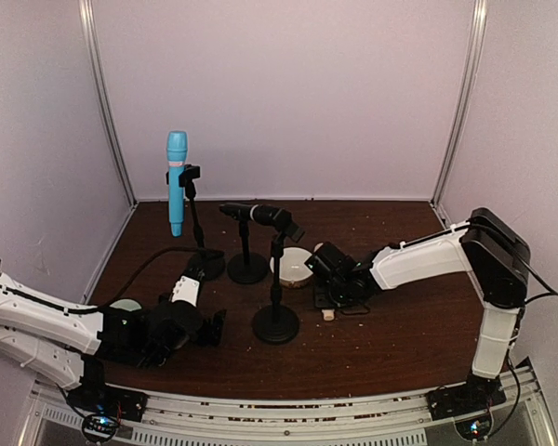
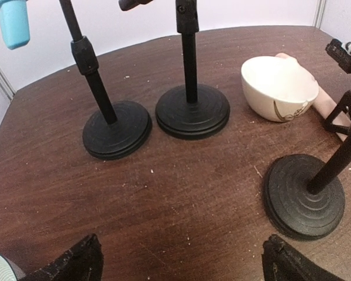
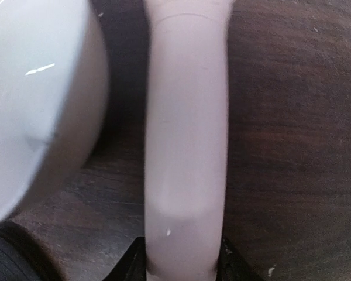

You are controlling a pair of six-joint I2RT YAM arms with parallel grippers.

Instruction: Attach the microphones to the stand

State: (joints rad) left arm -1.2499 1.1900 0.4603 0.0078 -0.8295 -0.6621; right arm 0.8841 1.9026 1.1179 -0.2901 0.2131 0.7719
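The step in hand is the pickup of the last of three mics. The blue mic [image 1: 176, 182] stands upright in the clip of the left stand [image 1: 205, 264], and the black mic [image 1: 250, 213] lies nearly level in the clip of the middle stand [image 1: 248, 268]. The pink mic [image 3: 187, 140] lies flat on the table [image 1: 400, 344], just beside the white bowl [image 3: 35, 99] and apart from every stand. The right gripper [image 3: 184, 264] is down at one end of it, its jaws snug against both sides of the shaft, so it looks gripped, though not lifted. The left gripper [image 2: 181, 264] hovers low at the near side of the table with its jaws wide and nothing between them, facing the stand bases. The near stand [image 1: 276, 322] has an empty clip [image 1: 294, 231], and that is probably where the pink mic goes. The next move calls for a lift straight up, clear of the bowl, then a turn of the wrist to line the shaft up with that clip and a firm push in. The near stand's base is small, so it may tip or slide; the left gripper is near enough to steady it.
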